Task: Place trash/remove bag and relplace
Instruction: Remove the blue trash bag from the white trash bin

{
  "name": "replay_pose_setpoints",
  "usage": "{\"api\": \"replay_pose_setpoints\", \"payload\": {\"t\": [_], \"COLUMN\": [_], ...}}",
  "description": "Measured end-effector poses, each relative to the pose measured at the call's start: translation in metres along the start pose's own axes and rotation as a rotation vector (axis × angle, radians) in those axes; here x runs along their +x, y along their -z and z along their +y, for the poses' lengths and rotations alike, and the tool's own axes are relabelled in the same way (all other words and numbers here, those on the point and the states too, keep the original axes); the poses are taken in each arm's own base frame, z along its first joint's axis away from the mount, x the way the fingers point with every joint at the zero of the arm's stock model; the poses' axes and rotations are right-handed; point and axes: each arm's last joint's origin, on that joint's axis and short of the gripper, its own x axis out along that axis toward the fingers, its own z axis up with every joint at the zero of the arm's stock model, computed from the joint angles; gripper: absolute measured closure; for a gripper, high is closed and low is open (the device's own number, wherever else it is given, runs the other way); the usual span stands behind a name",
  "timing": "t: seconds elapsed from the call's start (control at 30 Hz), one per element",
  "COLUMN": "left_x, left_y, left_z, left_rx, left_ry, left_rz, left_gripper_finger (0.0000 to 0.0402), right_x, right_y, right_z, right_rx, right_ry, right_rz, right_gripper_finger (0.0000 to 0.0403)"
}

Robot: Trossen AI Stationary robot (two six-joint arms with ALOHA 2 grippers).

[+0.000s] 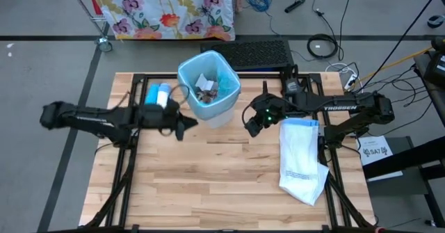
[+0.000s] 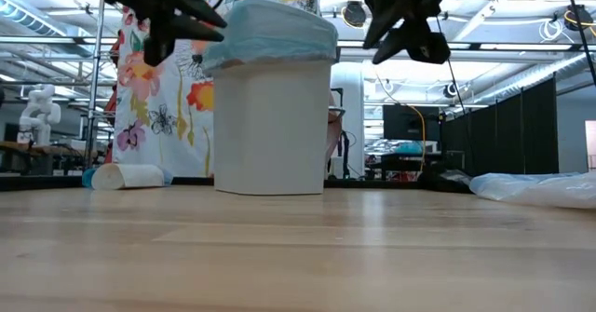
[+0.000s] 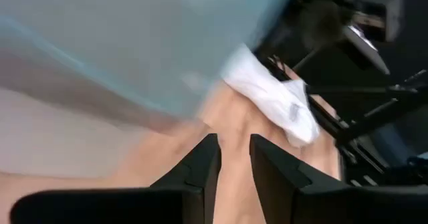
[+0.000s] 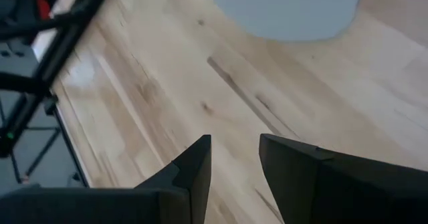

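From above, I count one bin with its light-blue bag holding trash, one white bag right. Wrist views: left end effector and right end effector released, grasping nothing.

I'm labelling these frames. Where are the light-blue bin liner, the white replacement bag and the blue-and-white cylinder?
Light-blue plastic bin liner [image 1: 229, 87]: high view, its rim folded over the bin.
White plastic replacement bag [image 1: 301, 165]: high view, its flat middle.
Blue-and-white cylinder [image 1: 158, 94]: high view, its side.
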Motion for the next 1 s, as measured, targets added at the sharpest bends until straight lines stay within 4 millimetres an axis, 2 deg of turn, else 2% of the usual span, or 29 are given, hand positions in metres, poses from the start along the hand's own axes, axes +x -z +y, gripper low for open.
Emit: {"api": "replay_pose_setpoints", "payload": {"t": [0.23, 0.33, 0.47, 0.7, 0.83, 1.0], "left_x": [0.004, 0.004, 0.012, 0.032, 0.034, 0.034], "left_y": [0.044, 0.065, 0.083, 0.096, 0.092, 0.086], "left_z": [-0.046, -0.055, -0.057, -0.049, -0.046, -0.042], "left_rx": [-0.097, -0.142, -0.178, -0.278, -0.294, -0.281], "left_ry": [-0.095, -0.158, -0.207, -0.284, -0.322, -0.339], "left_rz": [-0.069, -0.131, -0.154, -0.177, -0.263, -0.289], "left_gripper_finger": [0.0327, 0.0333, 0.0336, 0.0336, 0.0337, 0.0337], "right_x": [0.000, 0.000, 0.000, 0.000, 0.000, 0.000], "right_y": [0.008, 0.010, 0.011, 0.011, 0.011, 0.011], "right_z": [0.000, 0.001, 0.000, 0.000, 0.000, 0.001], "right_rx": [-0.074, -0.105, -0.142, -0.174, -0.182, -0.185], "right_ry": [0.031, 0.035, 0.039, 0.037, 0.032, 0.020], "right_rz": [0.049, 0.060, 0.065, 0.066, 0.070, 0.081], "right_gripper_finger": [0.0284, 0.0284, 0.0284, 0.0284, 0.0284, 0.0284]}}
